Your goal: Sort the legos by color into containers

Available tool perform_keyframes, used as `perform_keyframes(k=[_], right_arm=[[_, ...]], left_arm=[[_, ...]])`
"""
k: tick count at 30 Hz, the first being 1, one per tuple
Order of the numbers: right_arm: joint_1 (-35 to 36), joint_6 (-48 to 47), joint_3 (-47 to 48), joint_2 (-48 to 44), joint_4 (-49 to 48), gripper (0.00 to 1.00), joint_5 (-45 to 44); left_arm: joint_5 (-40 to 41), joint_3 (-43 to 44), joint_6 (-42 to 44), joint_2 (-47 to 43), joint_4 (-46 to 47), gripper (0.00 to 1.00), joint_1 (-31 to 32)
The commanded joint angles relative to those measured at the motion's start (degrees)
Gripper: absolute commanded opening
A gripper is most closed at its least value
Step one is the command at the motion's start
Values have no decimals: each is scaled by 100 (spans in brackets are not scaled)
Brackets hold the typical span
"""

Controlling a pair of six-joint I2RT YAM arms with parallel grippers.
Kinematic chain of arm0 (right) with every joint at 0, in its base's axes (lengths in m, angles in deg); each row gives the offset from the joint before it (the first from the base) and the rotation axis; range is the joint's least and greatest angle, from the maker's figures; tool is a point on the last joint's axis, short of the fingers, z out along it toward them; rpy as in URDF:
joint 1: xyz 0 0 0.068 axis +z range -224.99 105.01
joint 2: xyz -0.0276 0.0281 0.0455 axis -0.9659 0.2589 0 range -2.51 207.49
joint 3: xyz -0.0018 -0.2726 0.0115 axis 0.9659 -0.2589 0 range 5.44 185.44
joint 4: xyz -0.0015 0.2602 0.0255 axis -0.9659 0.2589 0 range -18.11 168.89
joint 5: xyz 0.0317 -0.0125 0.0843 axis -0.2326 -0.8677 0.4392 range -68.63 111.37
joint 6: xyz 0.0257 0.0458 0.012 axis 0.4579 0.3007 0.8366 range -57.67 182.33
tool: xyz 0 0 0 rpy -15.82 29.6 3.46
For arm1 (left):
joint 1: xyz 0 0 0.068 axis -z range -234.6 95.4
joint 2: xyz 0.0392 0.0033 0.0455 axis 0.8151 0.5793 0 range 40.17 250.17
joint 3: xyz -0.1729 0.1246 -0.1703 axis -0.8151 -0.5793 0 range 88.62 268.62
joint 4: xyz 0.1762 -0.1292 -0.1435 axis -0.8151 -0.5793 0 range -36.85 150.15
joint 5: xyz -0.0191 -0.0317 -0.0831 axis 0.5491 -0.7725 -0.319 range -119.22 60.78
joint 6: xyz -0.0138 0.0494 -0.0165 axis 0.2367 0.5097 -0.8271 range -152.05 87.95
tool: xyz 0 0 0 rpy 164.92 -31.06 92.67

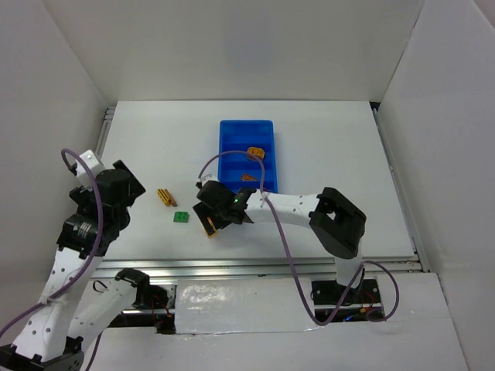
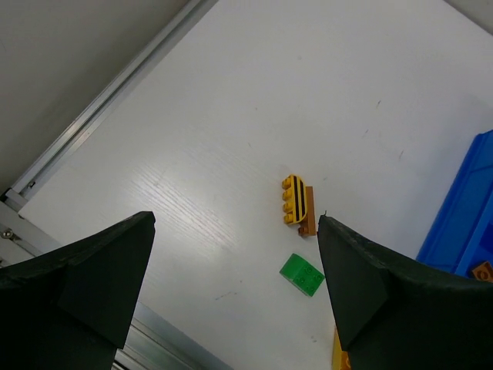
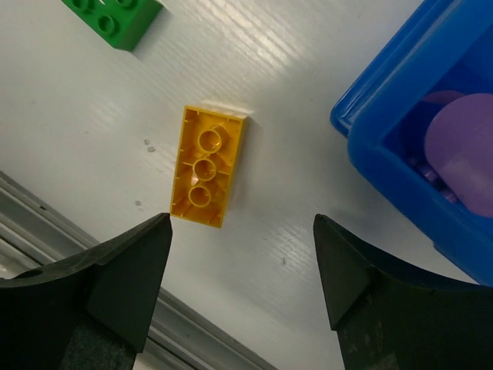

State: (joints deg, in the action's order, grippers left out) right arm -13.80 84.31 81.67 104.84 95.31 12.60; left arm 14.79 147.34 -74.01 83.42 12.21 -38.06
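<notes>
Partly done: purple piece (image 3: 462,146), orange pieces (image 1: 254,152) in tray (image 3: 370,108), right of right claw (image 3: 243,223). Jaws spread, empty, over yellow brick (image 3: 206,166). Green brick (image 3: 115,19) ahead-left, unsorted. Left claw (image 2: 235,223) wide, empty.

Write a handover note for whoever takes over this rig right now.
Left gripper: fingers open, empty, above the table.
Right gripper: fingers open, holding nothing, over the yellow brick, which lies studs-down on the table beside the blue tray.
Done: orange bricks lie in two tray compartments; purple pieces are in the compartment nearest the right gripper.
Left: the yellow brick, the green brick and the striped yellow-black brick, which has a brown piece against it, all on the table.
</notes>
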Motion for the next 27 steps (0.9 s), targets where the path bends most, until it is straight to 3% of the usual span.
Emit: perform_keyframes(k=[1, 15, 20, 23, 27], right_arm=[[60, 166, 375, 180, 5, 79, -168], [280, 430, 859, 901, 198, 74, -318], [323, 448, 929, 1139, 260, 52, -493], [359, 439, 885, 1113, 181, 50, -397], [464, 351, 964, 1104, 137, 30, -274]], left_arm=[[12, -123, 178, -246, 435, 100, -28], [-305, -159, 407, -176, 558, 99, -36], [-393, -168, 469, -185, 593, 99, -28], [-489, -194, 539, -185, 663, 100, -36], [-481, -177, 565, -150, 655, 100, -36]])
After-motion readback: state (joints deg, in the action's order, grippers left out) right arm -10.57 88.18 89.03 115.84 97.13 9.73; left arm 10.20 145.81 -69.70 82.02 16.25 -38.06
